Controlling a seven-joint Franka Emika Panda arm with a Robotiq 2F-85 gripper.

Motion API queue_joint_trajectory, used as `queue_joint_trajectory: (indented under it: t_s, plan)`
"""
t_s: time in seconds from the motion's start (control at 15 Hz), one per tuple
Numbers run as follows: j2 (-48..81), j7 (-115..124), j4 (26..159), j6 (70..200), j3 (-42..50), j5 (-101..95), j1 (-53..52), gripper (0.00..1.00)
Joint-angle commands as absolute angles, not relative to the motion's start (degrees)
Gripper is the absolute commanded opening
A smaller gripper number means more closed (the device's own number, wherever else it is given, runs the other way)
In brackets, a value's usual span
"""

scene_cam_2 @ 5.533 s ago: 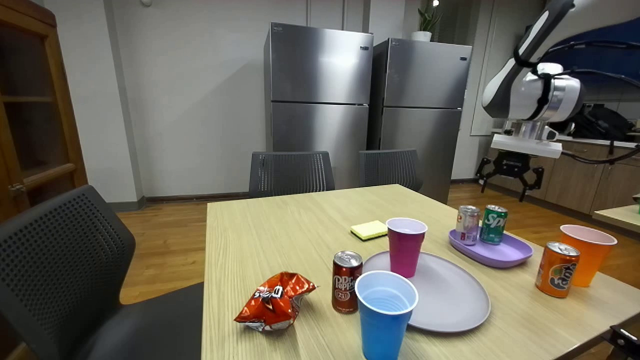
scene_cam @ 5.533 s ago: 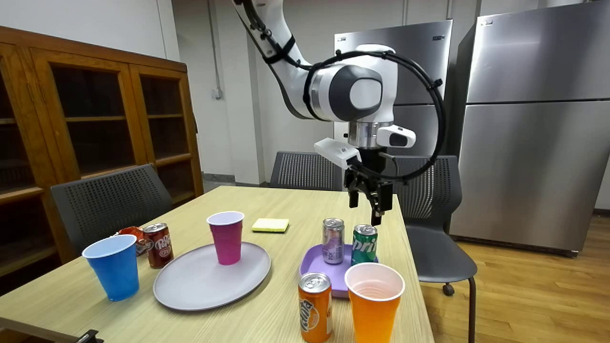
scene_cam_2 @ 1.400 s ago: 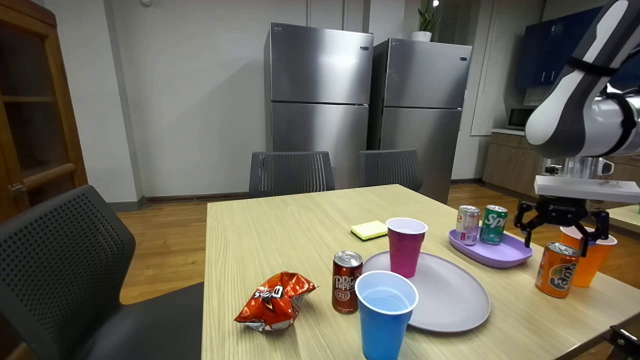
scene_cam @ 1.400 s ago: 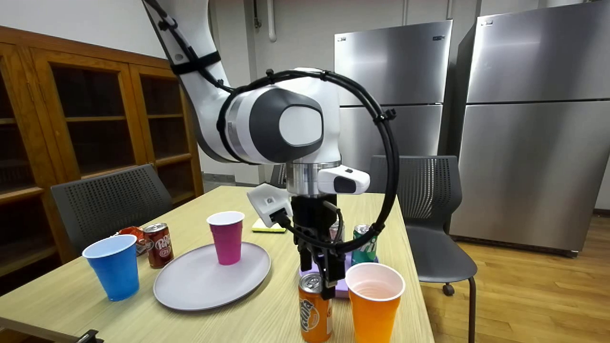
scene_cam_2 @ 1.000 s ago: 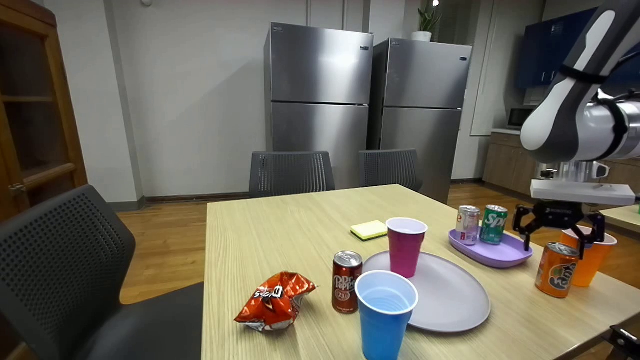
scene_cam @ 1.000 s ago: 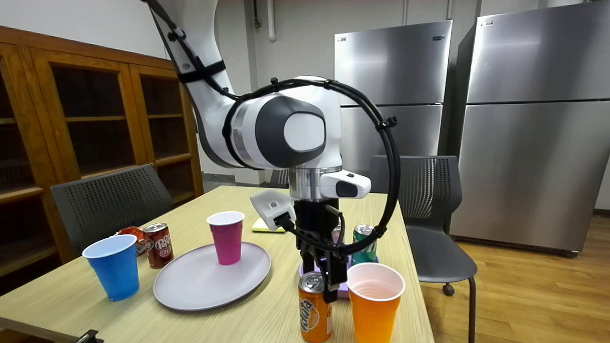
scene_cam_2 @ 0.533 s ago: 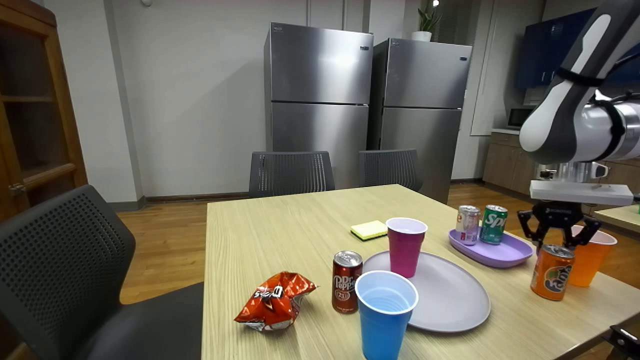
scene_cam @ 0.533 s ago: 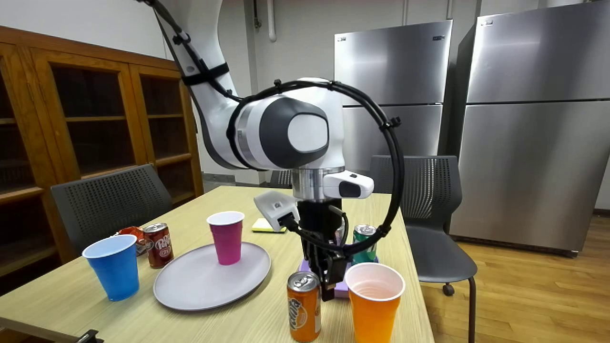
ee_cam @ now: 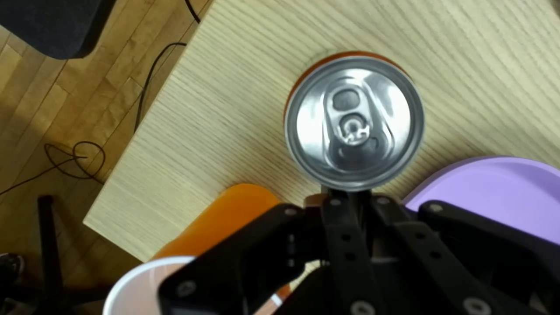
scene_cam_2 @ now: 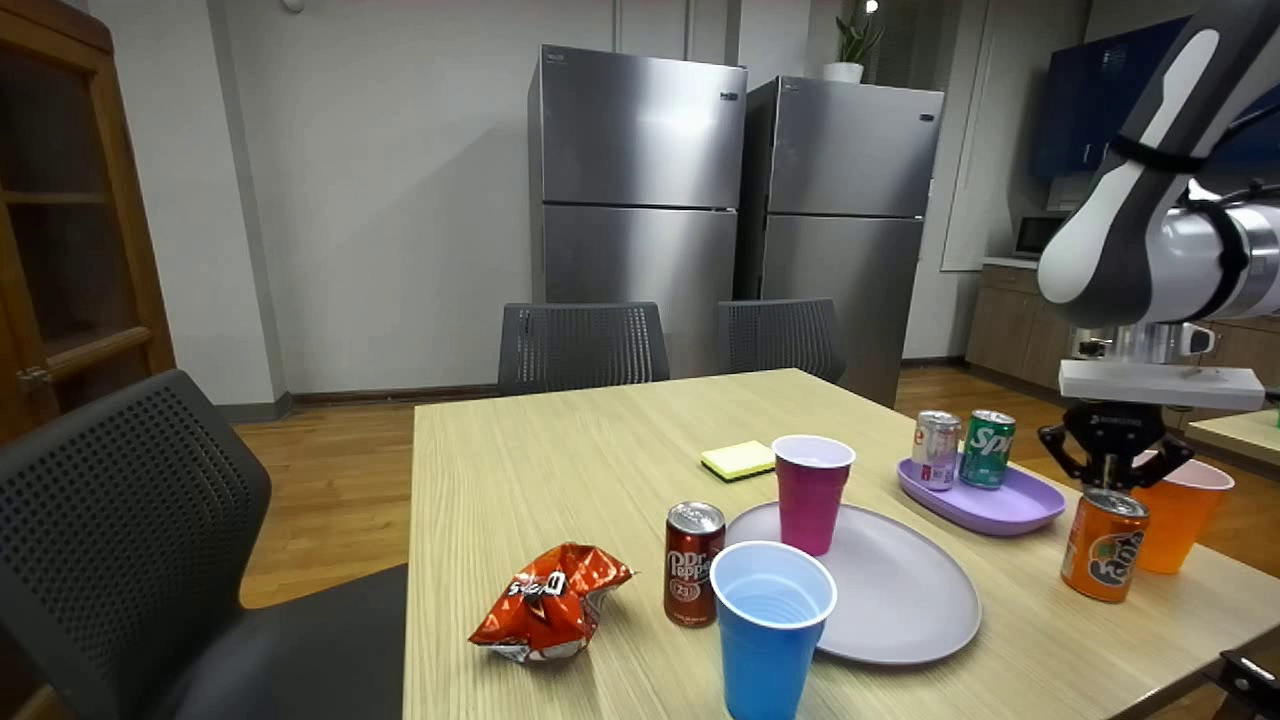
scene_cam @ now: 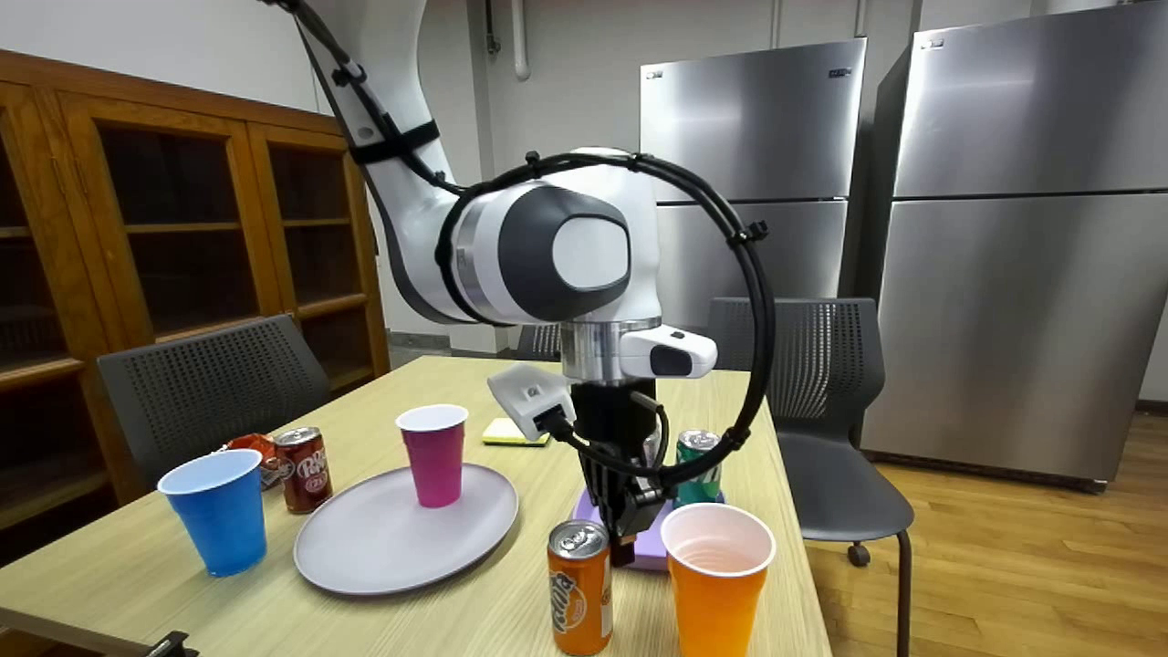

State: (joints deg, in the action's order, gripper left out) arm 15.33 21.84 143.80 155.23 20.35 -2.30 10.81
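Stainless refrigerators (scene_cam: 1013,365) fill the upper right of the frame in an exterior view, with a wooden cabinet (scene_cam: 173,210) along the left and a pale tabletop (scene_cam: 502,611) spreading across the bottom. From the top edge, left of centre, the robot arm (scene_cam: 570,237) slants down to the right, bends at a rounded joint mid-frame, then drops almost vertically, while a black cable (scene_cam: 762,310) bows out in a wide loop on its right. In both exterior views the end effector (ee_cam: 348,197) points straight down, low over the tabletop, its jaws clenched together beside the orange Fanta can (scene_cam: 580,593) rather than around it. That can stands upright on the tabletop, at the bottom centre of the frame in an exterior view; seen from above in the wrist view, it sits a little right of centre, with the jaw tips meeting at its lower edge. Whether they touch it cannot be told. Just right of the can is an orange cup (scene_cam: 716,593); behind it lies a purple tray (scene_cam_2: 1035,510) bearing a silver can (scene_cam_2: 936,450) and a green Sprite can (scene_cam_2: 988,450). Further left are a grey plate (scene_cam: 392,557) carrying a magenta cup (scene_cam: 434,465), a yellow sponge (scene_cam_2: 740,460), a Dr Pepper can (scene_cam_2: 692,570), a blue cup (scene_cam_2: 770,650) and a red chip bag (scene_cam_2: 550,605).
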Motion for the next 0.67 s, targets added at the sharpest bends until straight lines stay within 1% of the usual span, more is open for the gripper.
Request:
queue_joint_trajectory:
  t_s: [0.0, 0.33, 0.4, 0.53, 0.6]
  plan:
    - [15.5, 23.3, 143.2, 154.3, 21.6, -3.5, 9.7, 0.4]
    - [14.4, 22.5, 144.2, 154.4, 21.7, -3.1, 9.8, 0.77]
    - [14.2, 22.4, 144.4, 154.3, 21.7, -3.1, 9.9, 0.86]
    - [13.8, 22.1, 145.1, 154.3, 21.6, -3.2, 9.8, 0.99]
    - [13.7, 22.1, 145.3, 154.3, 21.6, -3.3, 9.7, 1.0]
